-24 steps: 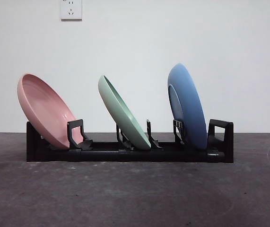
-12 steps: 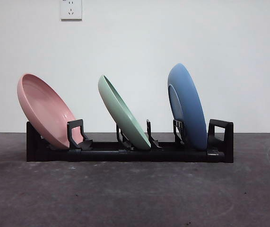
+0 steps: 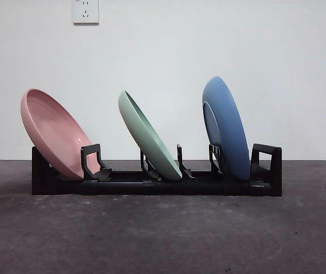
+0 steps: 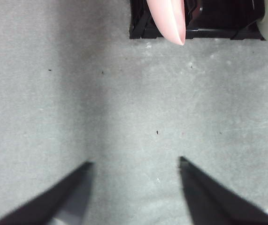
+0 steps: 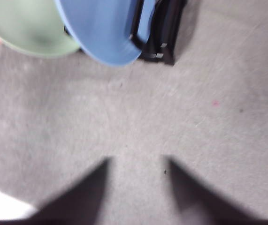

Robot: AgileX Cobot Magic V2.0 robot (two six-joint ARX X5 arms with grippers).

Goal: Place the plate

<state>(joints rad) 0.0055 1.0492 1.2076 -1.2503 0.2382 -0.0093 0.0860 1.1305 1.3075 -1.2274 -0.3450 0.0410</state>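
Three plates lean in a black rack [image 3: 123, 186] on the dark table: a pink plate [image 3: 54, 134] at the left end, a green plate [image 3: 148, 137] in the middle, a blue plate [image 3: 226, 128] at the right end. Neither arm shows in the front view. My left gripper [image 4: 134, 161] is open over bare table, well short of the pink plate [image 4: 167, 18] and the rack's end [image 4: 141, 28]. My right gripper [image 5: 136, 161] is open over bare table too, apart from the blue plate [image 5: 101, 28] and the green plate [image 5: 26, 28].
A white wall with two power sockets [image 3: 85, 11] rises behind the rack. Grey table surface [image 3: 163, 234] stretches in front of the rack. The rack's right end post [image 3: 268, 168] stands beside the blue plate.
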